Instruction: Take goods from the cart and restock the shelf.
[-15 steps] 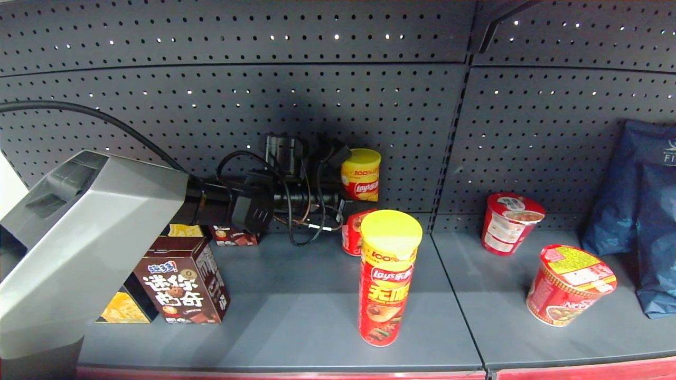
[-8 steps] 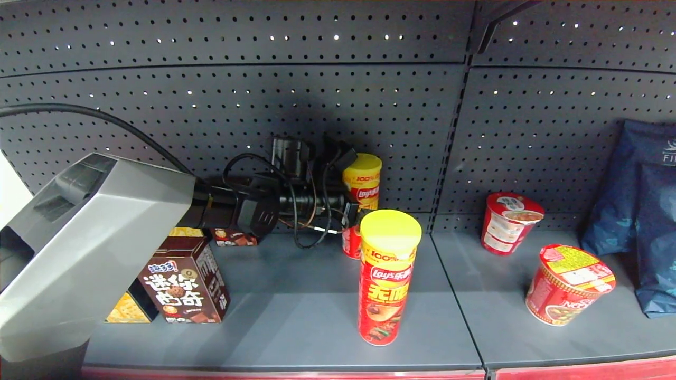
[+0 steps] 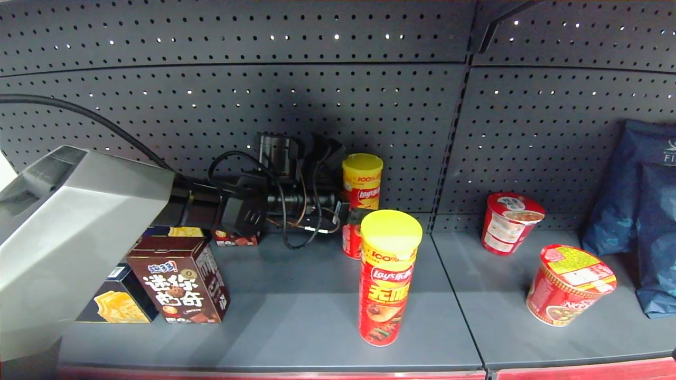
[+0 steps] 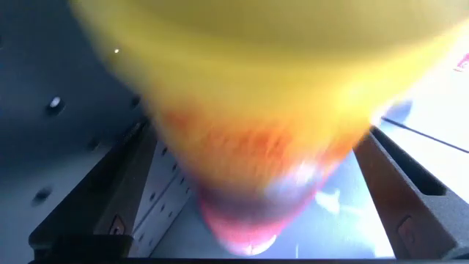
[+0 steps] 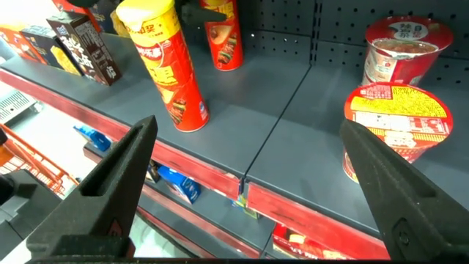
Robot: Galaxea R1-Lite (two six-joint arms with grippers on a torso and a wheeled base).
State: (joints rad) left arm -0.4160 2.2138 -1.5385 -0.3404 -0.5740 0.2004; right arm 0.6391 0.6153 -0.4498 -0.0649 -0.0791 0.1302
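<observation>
A yellow-lidded red chips can [image 3: 362,182] stands upright at the back of the grey shelf [image 3: 296,316], against the pegboard. My left gripper [image 3: 349,214] is open around the chips can's lower half; in the left wrist view the can [image 4: 256,110] sits between the two dark fingers [image 4: 121,198]. A second chips can [image 3: 388,277] stands in front of it, also seen from the right wrist [image 5: 165,66]. My right gripper [image 5: 249,126] hangs open in front of the shelf edge, nothing between its fingers.
A brown cookie box [image 3: 182,279] and a cracker box [image 3: 119,305] stand at the left. Two red noodle cups [image 3: 509,216] [image 3: 567,285] and dark blue bags [image 3: 647,211] occupy the right bay. A red lip [image 5: 220,172] runs along the shelf front.
The chips can has come down slightly at the back of the shelf. The left arm's grey link has shifted slightly left.
</observation>
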